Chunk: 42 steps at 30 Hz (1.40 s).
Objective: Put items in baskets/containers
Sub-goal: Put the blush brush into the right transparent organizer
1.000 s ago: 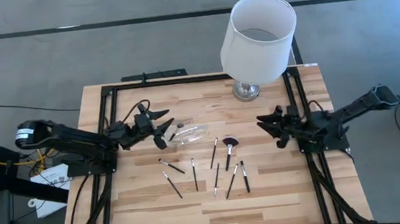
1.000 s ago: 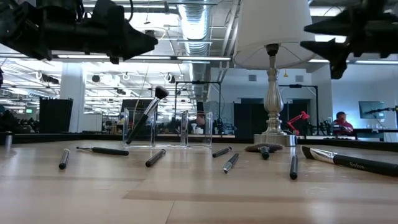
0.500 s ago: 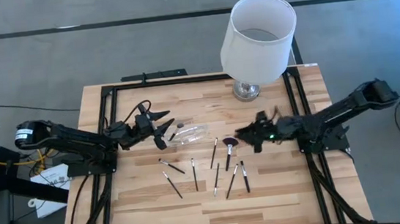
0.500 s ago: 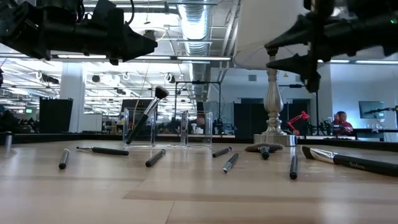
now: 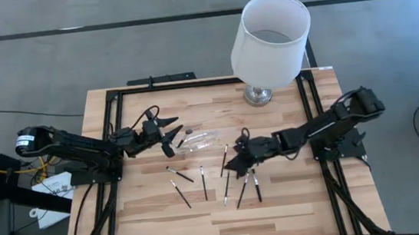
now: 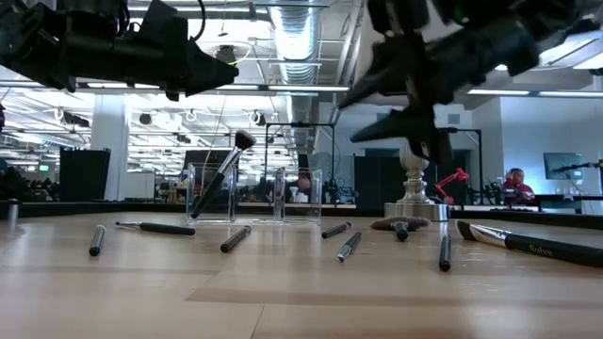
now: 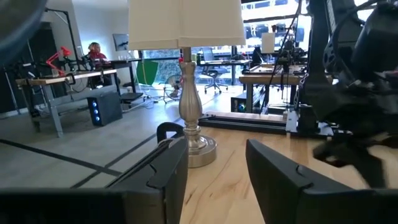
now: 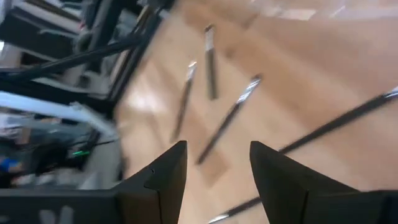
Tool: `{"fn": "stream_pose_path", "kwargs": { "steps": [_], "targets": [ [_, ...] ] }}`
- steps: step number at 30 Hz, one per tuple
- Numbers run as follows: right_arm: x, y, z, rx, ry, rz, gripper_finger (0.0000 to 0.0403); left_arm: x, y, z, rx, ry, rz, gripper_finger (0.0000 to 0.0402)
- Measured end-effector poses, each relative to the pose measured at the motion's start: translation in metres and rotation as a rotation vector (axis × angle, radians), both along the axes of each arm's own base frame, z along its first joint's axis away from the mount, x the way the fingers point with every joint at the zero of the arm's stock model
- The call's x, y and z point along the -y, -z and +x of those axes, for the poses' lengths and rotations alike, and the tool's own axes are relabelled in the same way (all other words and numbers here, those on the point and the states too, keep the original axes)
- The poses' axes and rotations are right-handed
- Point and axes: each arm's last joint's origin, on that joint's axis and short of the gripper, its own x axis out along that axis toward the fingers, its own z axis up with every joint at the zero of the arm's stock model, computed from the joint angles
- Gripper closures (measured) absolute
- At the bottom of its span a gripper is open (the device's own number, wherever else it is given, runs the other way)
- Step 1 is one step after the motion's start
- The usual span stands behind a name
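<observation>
Several thin dark makeup brushes (image 5: 204, 182) lie flat around the table's middle; they also show in the low view (image 6: 236, 238) and, blurred, in the right wrist view (image 8: 230, 115). One brush (image 6: 222, 174) leans head up inside the clear container (image 6: 212, 193), which shows as a clear shape (image 5: 202, 140) from above. My right gripper (image 5: 233, 164) hangs open above the brushes, tipped down, touching nothing (image 8: 214, 168). It partly hides the fluffy-headed brush. My left gripper (image 5: 166, 133) waits open just left of the container, above the table (image 6: 221, 66).
A lamp with a white shade (image 5: 270, 38) on a silver base (image 5: 258, 94) stands at the far edge, behind the right gripper (image 6: 413, 141). A black frame (image 5: 112, 142) runs along the table's sides. Bare wood lies toward the near edge (image 5: 228, 227).
My right gripper has swept from the table's right side toward the middle, stretching out, tipping down and ending above the brushes. It stays open. The brushes and container have not moved.
</observation>
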Motion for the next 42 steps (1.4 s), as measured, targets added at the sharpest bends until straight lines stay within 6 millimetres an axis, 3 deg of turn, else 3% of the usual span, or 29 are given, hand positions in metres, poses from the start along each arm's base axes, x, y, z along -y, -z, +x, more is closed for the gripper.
{"fn": "stream_pose_path", "kwargs": {
  "steps": [10, 21, 27, 31, 37, 42],
  "targets": [
    [-0.005, -0.019, 0.016, -0.069, -0.222, 0.3, 0.0253, 0.0, 0.001, 0.0, -0.014, 0.0, 0.0, 0.0247],
    [0.01, -0.016, 0.016, -0.072, -0.144, 0.192, 0.026, 0.0, 0.004, 0.0, -0.04, -0.005, -0.001, 0.0247],
    [0.007, -0.055, -0.002, 0.026, -0.101, 0.168, 0.0272, 0.0, 0.005, 0.0, -0.054, -0.008, -0.002, 0.0247],
    [-0.011, -0.082, -0.024, 0.022, -0.148, 0.19, 0.0271, -0.001, 0.005, 0.0, -0.053, -0.017, -0.005, 0.0247],
    [-0.043, -0.08, -0.047, -0.284, -0.108, 0.246, 0.0269, -0.002, 0.005, 0.0, -0.051, -0.066, -0.009, 0.0247],
    [-0.062, -0.054, -0.058, -0.534, 0.025, 0.166, 0.0269, -0.002, 0.005, -0.001, -0.048, -0.077, -0.014, 0.0247]
  ]
}}
